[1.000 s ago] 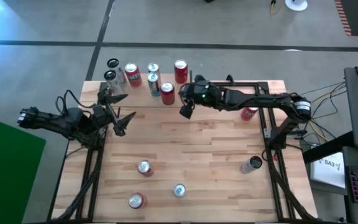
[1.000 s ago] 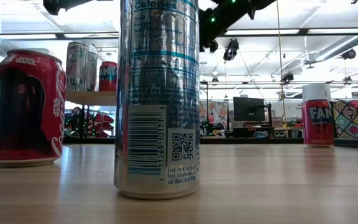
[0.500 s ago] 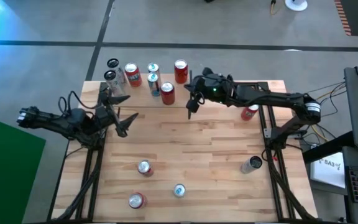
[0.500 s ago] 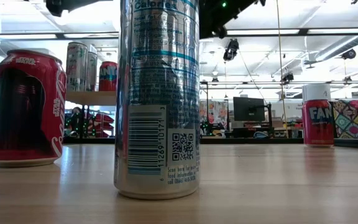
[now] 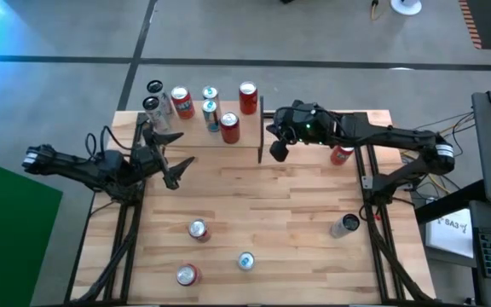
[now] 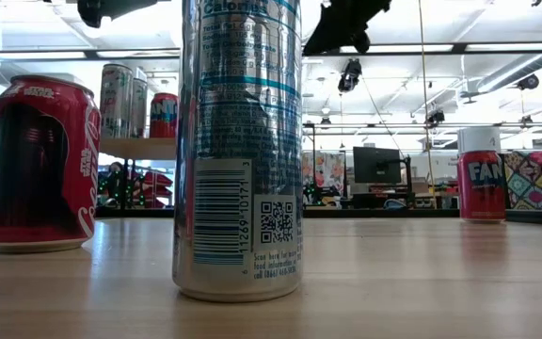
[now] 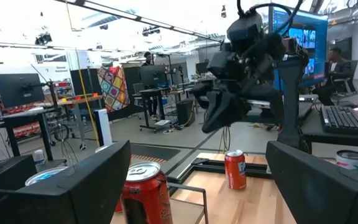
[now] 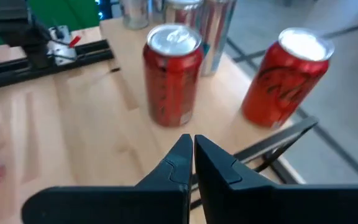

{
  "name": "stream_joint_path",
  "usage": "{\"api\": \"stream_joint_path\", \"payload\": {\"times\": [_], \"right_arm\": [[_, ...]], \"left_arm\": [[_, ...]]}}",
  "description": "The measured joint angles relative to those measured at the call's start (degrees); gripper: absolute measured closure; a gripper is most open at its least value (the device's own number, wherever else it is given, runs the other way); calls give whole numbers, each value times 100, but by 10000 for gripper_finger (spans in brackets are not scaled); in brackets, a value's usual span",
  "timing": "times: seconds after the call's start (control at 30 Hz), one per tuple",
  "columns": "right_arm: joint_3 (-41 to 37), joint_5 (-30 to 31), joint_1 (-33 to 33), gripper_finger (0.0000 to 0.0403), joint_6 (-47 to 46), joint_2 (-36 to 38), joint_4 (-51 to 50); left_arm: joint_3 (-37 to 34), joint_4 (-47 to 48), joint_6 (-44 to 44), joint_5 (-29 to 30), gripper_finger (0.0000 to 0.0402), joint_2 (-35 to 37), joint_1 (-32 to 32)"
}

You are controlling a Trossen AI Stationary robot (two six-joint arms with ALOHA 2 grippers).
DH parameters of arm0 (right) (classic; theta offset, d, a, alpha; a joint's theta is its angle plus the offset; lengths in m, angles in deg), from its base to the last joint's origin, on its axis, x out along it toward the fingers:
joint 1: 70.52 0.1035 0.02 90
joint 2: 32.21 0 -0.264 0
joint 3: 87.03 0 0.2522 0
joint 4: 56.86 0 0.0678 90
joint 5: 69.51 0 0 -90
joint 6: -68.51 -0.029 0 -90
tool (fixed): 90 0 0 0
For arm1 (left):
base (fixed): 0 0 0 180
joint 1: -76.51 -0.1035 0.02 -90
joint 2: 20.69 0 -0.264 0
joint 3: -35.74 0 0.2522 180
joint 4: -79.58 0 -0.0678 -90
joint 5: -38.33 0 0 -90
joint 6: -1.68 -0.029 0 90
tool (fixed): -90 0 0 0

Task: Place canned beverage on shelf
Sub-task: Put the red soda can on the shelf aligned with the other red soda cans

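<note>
The shelf (image 5: 199, 119) runs lengthwise along the table's (image 5: 297, 213) far edge toward its left corner, with seven cans (image 5: 229, 128) upright on it. Right gripper (image 5: 277, 152) — fingers pressed together, empty — hovers beside its end. Left gripper (image 5: 180, 168), fingers apart, waits near the left edge. Four cans (image 5: 198, 229) stand toward the near edge.

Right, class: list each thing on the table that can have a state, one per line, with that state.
Left gripper: fingers open, empty, at the table's left side.
Right gripper: fingers shut, empty, beside the shelf.
Shelf: upright, seven cans standing on it.
Can by the right frame: upright.
Three front cans: upright.
</note>
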Motion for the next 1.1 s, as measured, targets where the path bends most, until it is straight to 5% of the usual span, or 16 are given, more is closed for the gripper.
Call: {"api": "stream_joint_path", "payload": {"times": [0.97,1.1], "right_arm": [[0,-455,467,394,-2126,137,-2074],[0,-946,467,394,-2471,137,-2408]], "left_arm": [[0,-456,207,-559,43,-421,2],[0,-501,208,-557,43,-416,2]]}}
